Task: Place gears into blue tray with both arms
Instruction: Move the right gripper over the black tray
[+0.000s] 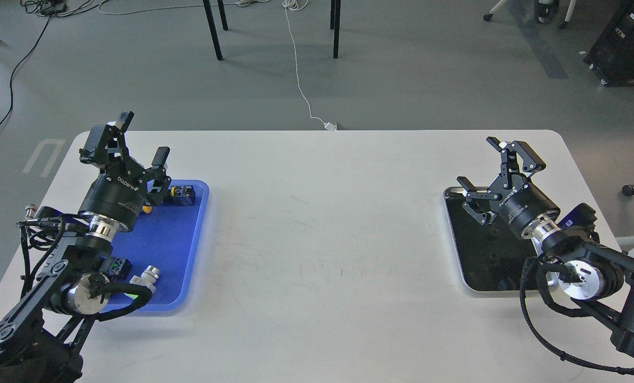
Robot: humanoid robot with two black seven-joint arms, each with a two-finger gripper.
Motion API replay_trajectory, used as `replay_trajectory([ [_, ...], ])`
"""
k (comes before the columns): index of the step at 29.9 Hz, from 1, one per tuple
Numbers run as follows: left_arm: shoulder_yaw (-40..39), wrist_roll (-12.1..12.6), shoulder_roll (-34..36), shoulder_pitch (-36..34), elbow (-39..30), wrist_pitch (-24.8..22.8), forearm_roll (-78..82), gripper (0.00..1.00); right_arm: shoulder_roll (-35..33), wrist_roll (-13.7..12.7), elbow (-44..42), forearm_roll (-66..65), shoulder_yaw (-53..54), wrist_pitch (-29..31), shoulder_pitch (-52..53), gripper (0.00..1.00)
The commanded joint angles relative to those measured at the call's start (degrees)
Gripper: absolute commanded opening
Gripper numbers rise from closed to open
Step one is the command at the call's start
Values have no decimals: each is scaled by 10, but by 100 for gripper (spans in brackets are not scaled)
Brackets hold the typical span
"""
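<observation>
The blue tray (175, 250) lies at the table's left, partly under my left arm. My left gripper (142, 139) hovers open over the tray's far end, with nothing between its fingers. My right gripper (490, 170) stands open and empty above the far end of a silver-rimmed tray with a black inside (454, 239). Tiny dark round spots on that black surface, one of them here (491, 232), could be the gears. They are too faint against the black to be sure.
In the blue tray lie chunky switch parts: a black and yellow one (183, 194), a yellow piece (147, 209), a green and black one (120, 266) and a silver one (146, 275). The white table (322, 239) spans between the trays. Chair legs and cables are on the floor beyond.
</observation>
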Motion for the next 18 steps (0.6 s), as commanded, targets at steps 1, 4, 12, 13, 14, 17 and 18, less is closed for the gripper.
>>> replay_trajectory([
  [1,-2,0,-3,1,0,0,1,98,-1,0,-1,-1,0,-3,2,99],
  [4,-1,1,-1,2,0,1,1,98,-1,0,-1,-1,-1,-3,2,99],
  [12,0,5,16,-8,4,0,-1,98,-14,0,6,-7,-7,2,11,99],
  [13,0,1,17,-7,4,-2,-2,98,-20,0,7,-18,-8,3,14,99],
  [14,0,0,18,-7,4,-4,-2,98,-27,0,7,-38,-9,3,18,99],
  [17,6,5,17,-11,4,-4,-2,98,-51,0,9,-178,-15,3,44,99],
  [18,7,4,17,-11,4,-6,-2,98,-57,0,11,-233,-16,3,52,99],
])
